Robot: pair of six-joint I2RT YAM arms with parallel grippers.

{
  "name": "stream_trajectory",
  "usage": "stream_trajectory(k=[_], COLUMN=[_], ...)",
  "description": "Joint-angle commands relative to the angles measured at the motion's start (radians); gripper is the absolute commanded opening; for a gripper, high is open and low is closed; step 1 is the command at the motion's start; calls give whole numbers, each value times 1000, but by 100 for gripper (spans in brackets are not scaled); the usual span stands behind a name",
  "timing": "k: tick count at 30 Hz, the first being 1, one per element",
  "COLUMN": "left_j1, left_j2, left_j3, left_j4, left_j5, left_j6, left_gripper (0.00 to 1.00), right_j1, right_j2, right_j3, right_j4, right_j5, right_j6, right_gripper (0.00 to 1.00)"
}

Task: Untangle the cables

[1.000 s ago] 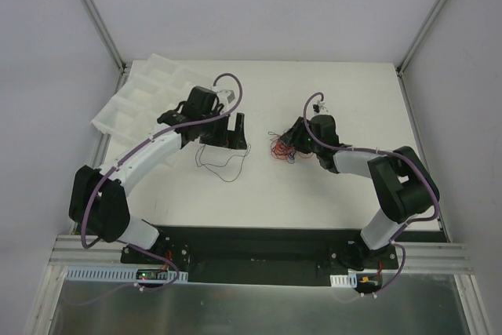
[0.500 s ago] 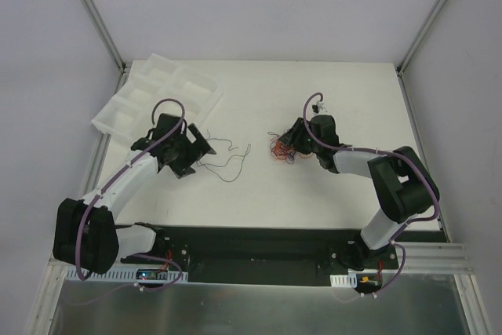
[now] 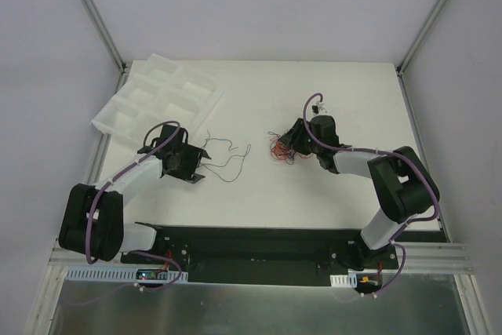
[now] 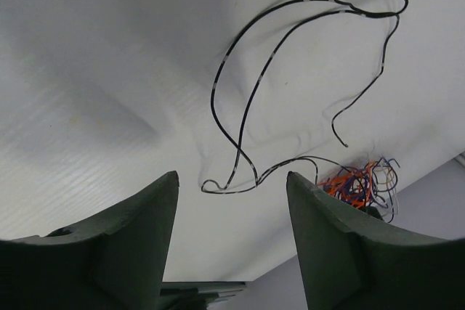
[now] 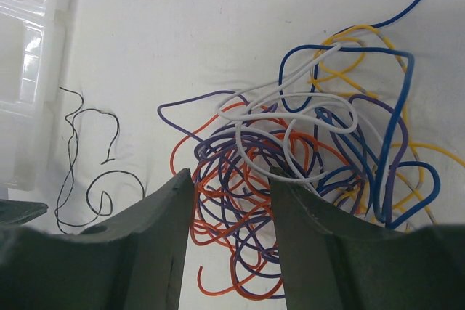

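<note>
A tangle of thin cables (image 3: 279,149) in orange, purple, blue, yellow and white lies at mid-table. My right gripper (image 3: 287,142) is low over it and open. In the right wrist view the gripper (image 5: 229,172) has its jaws either side of orange and purple loops of the tangle (image 5: 298,143), not closed on them. One separate black cable (image 3: 225,159) lies in loose curves left of the tangle. My left gripper (image 3: 201,166) is open and empty at its left side. The left wrist view shows that gripper (image 4: 232,176) with its jaws either side of the black cable's near loop, and the tangle (image 4: 357,183) beyond.
A white compartment tray (image 3: 157,100) sits tilted at the table's back left, and its edge shows in the right wrist view (image 5: 33,70). The black cable also shows there (image 5: 91,165). Metal frame posts stand at the back corners.
My left arm has pulled back toward the near left, away from above most of the black cable. The cable now lies spread out on the table. The right arm has not moved.
</note>
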Motion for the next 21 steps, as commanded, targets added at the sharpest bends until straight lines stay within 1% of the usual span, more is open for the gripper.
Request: stream_trajectory(k=[1,3,6,9,10,11,12,13,14,16,21], left_j1=[13,13,13,13,13,13,13,13,13,13,15], left_j2=[49,74,107,104,94,82,68,55,49,37,29], left_j3=[-18,-15,-6,-3,2,8,22,42,68,122,252], left_j4=[59,74,83,86,85,85,85,85,82,64,7], left_j5=[-17,-23,-25,-48,-58,-71,-81,-94,-98,-85,29], left_j6=[-116,-121,-118,-100,-80,-54,16,58,165,326,681], left_gripper=[58,52,39,20,12,2,0,0,0,0,0], right_j1=[1,1,1,-1,-1,-1,1,-1,1,1,1], right_j2=[-47,-46,-44,-40,-41,-38,-38,-38,-40,-35,-31], right_j3=[-7,-7,-4,-2,-2,-2,-2,-2,-1,-1,2], right_j4=[37,38,40,41,41,41,41,41,41,41,41], right_j5=[-14,-15,-18,-23,-24,-24,-24,-26,-27,-30,-37], right_j6=[-13,-13,-13,-13,-12,-12,-10,-10,-10,-10,-7], right_gripper=[49,49,49,49,50,49,49,49,49,49,49])
